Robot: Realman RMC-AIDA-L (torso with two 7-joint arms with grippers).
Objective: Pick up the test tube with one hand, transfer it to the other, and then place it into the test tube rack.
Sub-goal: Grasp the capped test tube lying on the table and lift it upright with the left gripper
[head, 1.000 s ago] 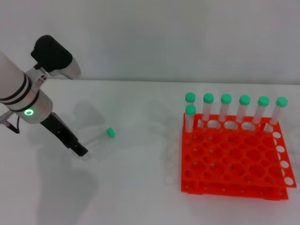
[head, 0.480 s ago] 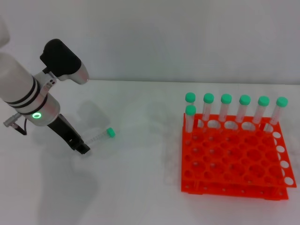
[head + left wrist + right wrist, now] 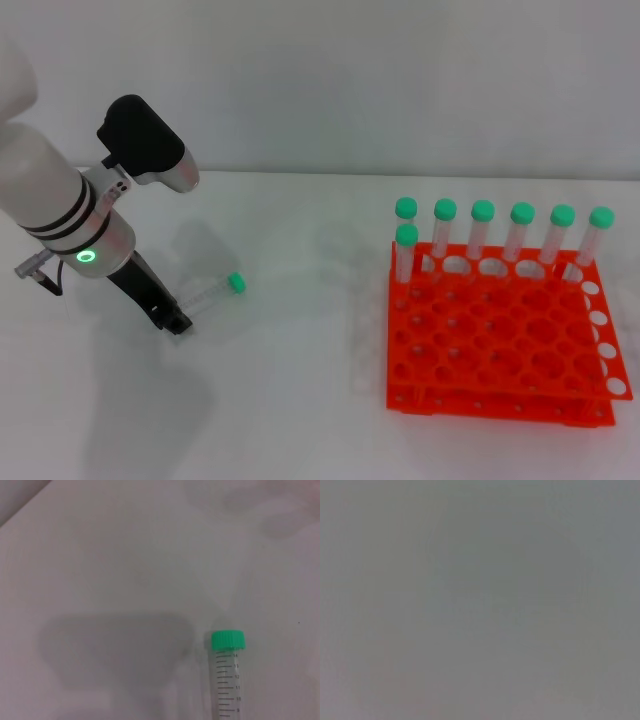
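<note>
The tube (image 3: 210, 294) is lying flat on the white table (image 3: 300, 400), left of centre, well apart from the rack (image 3: 500, 335). Its green cap (image 3: 235, 283) is pointing toward the rack and a little away from the robot, while its clear end is lying just beside the left gripper (image 3: 175, 322). In the left wrist view the tube (image 3: 226, 685) is showing black graduation marks on its clear body under the cap (image 3: 228, 640), with a broad grey shadow falling on the table (image 3: 125, 555) beside it.

The left gripper is reaching down at a slant from the white-and-silver arm (image 3: 50, 200), its black tip sitting at the table surface at the tube's clear end. Whether it is touching the tube cannot be told, but its jaws are half open and closing. A green light (image 3: 87, 256) is glowing on the arm's wrist.

The orange-red rack is standing at the right of the table, holding seven green-capped tubes (image 3: 500, 235) upright along its far side, six in the back row and one just in front of the leftmost.

The right gripper is not showing in any view.
</note>
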